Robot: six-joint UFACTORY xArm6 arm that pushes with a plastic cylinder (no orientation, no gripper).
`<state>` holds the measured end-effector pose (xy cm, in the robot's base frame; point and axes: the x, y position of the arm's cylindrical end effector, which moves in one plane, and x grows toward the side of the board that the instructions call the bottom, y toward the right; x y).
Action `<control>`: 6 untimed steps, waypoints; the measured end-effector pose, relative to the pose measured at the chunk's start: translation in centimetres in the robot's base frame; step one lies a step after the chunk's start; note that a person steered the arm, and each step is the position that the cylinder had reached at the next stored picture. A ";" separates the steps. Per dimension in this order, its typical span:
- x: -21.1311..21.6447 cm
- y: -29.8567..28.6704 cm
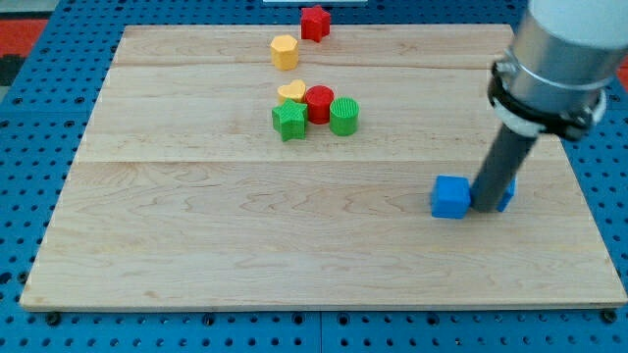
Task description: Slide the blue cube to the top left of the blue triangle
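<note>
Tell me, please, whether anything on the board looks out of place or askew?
Nothing stands out. My tip sits between the blue cube and a blue block it mostly hides. The red star rests at the board's top edge, still on the wood.

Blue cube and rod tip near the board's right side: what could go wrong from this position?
1. My tip sits between the blue cube and the blue triangle, which the rod mostly hides; a sideways move could shove the triangle and shift the target spot.
2. Both blocks lie near the board's right edge, so a rightward nudge might send the triangle off.
</note>
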<state>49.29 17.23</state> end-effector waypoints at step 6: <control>1.8 -12.8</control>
